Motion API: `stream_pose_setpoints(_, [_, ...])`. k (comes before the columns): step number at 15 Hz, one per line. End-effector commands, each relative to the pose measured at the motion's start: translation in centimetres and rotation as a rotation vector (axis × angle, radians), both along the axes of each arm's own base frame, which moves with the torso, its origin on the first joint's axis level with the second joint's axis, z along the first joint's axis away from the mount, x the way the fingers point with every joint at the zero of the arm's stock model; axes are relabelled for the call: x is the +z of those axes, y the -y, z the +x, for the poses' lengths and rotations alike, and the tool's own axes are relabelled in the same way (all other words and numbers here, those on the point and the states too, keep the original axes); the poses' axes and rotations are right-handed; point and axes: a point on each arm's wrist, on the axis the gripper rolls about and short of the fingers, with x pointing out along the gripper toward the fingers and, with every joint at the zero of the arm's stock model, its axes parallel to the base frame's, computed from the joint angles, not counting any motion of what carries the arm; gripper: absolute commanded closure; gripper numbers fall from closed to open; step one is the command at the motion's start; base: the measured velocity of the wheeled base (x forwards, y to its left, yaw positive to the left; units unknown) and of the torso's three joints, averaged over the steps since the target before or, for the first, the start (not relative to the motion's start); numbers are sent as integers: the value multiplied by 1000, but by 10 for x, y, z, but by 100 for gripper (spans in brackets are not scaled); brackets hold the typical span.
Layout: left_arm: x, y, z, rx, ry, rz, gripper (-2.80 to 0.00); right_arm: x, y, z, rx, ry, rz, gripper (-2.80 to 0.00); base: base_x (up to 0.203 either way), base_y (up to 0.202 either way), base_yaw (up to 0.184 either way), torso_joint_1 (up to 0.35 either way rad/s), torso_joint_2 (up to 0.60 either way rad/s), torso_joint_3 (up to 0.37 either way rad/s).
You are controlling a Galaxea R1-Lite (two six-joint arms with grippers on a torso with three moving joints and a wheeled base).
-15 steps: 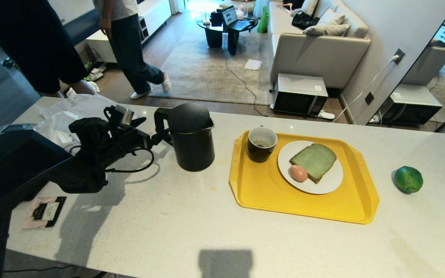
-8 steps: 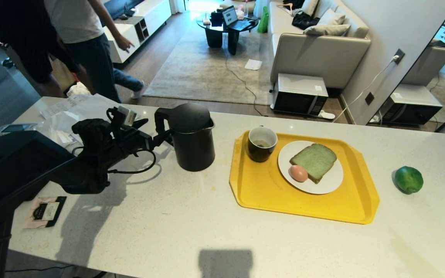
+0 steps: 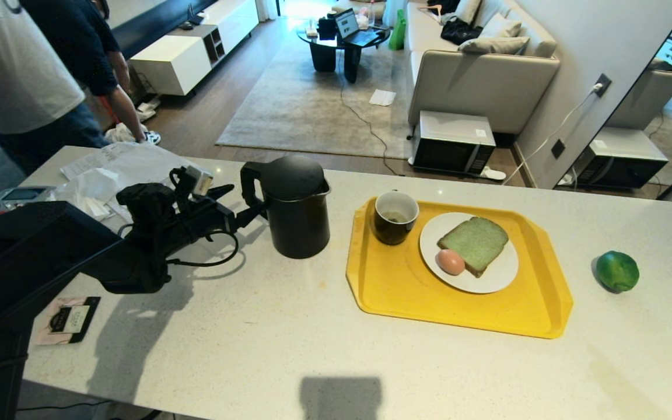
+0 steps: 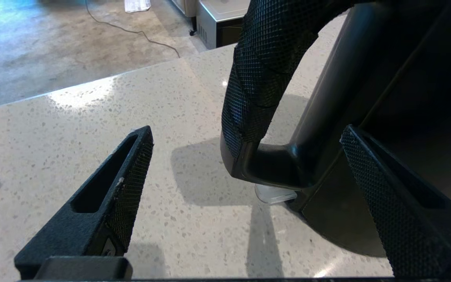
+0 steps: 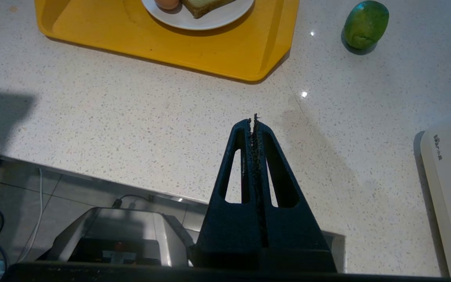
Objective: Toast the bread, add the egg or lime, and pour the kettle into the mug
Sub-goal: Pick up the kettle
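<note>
The left gripper (image 4: 245,164), fingers apart, straddles the upright matte-black kettle's (image 3: 298,210) mesh-textured loop handle (image 4: 264,78) (right gripper (image 5: 255,121) pressed together).

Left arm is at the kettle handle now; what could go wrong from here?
1. The left gripper is open around the kettle handle; a shallow grip may let the kettle swing or slip.
2. The mug stands close to the plate holding the bread and egg; a misaimed pour could wet them.
</note>
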Motion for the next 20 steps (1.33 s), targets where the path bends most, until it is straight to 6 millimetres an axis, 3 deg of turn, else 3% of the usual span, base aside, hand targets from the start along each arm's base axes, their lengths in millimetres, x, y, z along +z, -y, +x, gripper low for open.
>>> stream_pose_setpoints(1, [4,0,3,9,23,-1,-280,0,0,0,1,-2,0,0,0,0,0,0,0,0])
stream_pose_setpoints(7, [26,-2,10,17,97,-24,-280,0,0,0,-1,-2,-1,0,0,0,0,0,0,0])
stream_pose_setpoints(11, [24,2,9,6,90,-25,-280,0,0,0,1,-2,0,0,0,0,0,0,0,0])
stream_pose_setpoints(14, [14,5,-4,-5,40,-20,-280,0,0,0,1,-3,0,0,0,0,0,0,0,0])
stream_pose_setpoints(20, [34,7,-41,-9,13,-36,-280,0,0,0,-1,-2,0,0,0,0,0,0,0,0])
